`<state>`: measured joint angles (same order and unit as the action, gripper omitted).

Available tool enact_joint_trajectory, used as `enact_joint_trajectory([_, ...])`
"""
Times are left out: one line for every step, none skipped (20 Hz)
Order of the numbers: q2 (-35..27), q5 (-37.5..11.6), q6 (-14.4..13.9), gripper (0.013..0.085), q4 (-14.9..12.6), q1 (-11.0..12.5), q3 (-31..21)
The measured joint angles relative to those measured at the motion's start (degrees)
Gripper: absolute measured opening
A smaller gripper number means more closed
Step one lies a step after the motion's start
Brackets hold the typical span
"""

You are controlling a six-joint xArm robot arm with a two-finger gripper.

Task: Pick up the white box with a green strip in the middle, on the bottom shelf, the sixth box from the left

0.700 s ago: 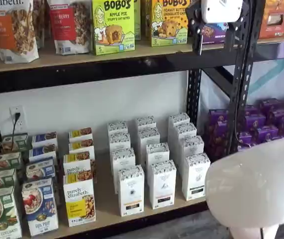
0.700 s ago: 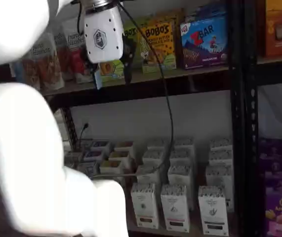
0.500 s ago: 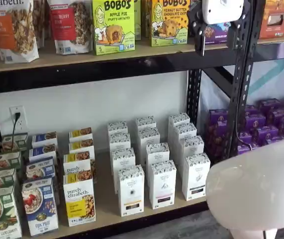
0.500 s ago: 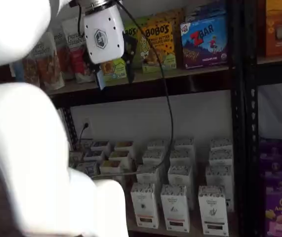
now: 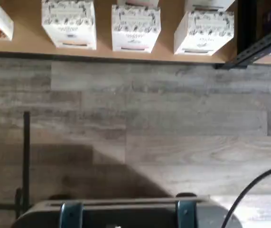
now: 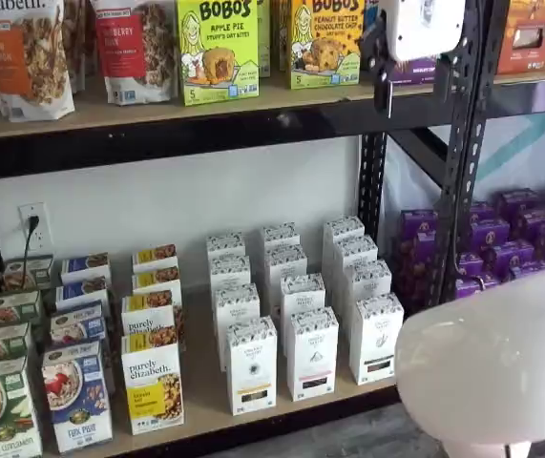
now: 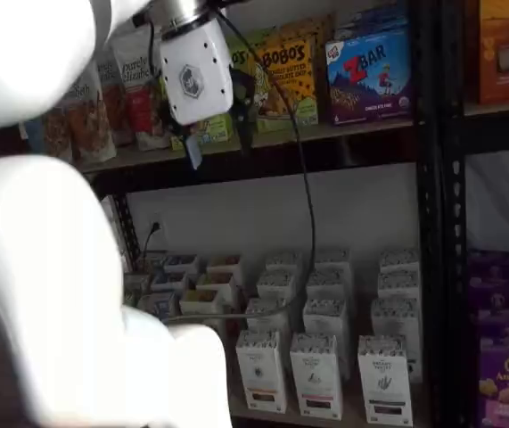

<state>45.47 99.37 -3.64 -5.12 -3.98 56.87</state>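
Note:
The white box point(image 6: 375, 336) stands at the front of the rightmost row of white cartons on the bottom shelf point(image 6: 205, 382), beside the black upright. It also shows in a shelf view point(image 7: 384, 379) and in the wrist view point(image 5: 204, 31). It has a speckled top and a dark strip low on its face. My gripper point(image 6: 411, 86) hangs high, level with the upper shelf and far above the box. In a shelf view point(image 7: 218, 143) a gap shows between its two black fingers, and they hold nothing.
Two more rows of white cartons point(image 6: 251, 363) stand left of the target, then a "purely elizabeth" box point(image 6: 153, 382). Purple boxes point(image 6: 520, 229) fill the right bay past the black upright point(image 6: 463, 143). My arm's white link point(image 6: 492, 363) blocks the lower right. A cable point(image 7: 307, 205) hangs down.
The gripper has shifted a little to the right and slightly lower in front of the upper shelf. The boxes have not moved.

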Motion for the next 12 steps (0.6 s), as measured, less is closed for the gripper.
enact_joint_trajectory([0.2, -2.0, 0.1, 0.0850, -0.6, 0.3, -1.6])
enact_joint_trajectory([0.2, -4.0, 0.3, 0.0850, -1.0, 0.6, -3.2])
enact_joint_trajectory([0.0, -5.4, 0.6, 0.0850, -1.0, 1.1, -4.3])
enact_joint_trajectory([-0.3, -6.5, 0.8, 0.0850, -0.9, 1.5, -5.4])
enact_joint_trajectory([-0.5, -7.7, 1.1, 0.0850, -0.7, 1.9, -6.4])
enact_joint_trajectory([-0.6, -9.9, 1.6, 0.0850, -0.1, 2.7, -8.3])
enact_joint_trajectory([-0.5, -11.8, 2.1, 0.0850, 0.4, 3.3, -9.7])
enact_joint_trajectory([-0.6, -14.5, 3.2, 0.0850, 1.8, 4.5, -11.9])
enact_joint_trajectory([-0.9, -16.9, 4.1, 0.0850, 2.9, 5.5, -13.8])
enact_joint_trajectory([-1.3, -19.0, 4.8, 0.0850, 3.5, 6.2, -15.5])
enact_joint_trajectory([-1.6, -20.8, 5.2, 0.0850, 3.6, 6.6, -17.0])
enact_joint_trajectory([-1.9, -23.3, 5.8, 0.0850, 3.9, 7.2, -18.9])
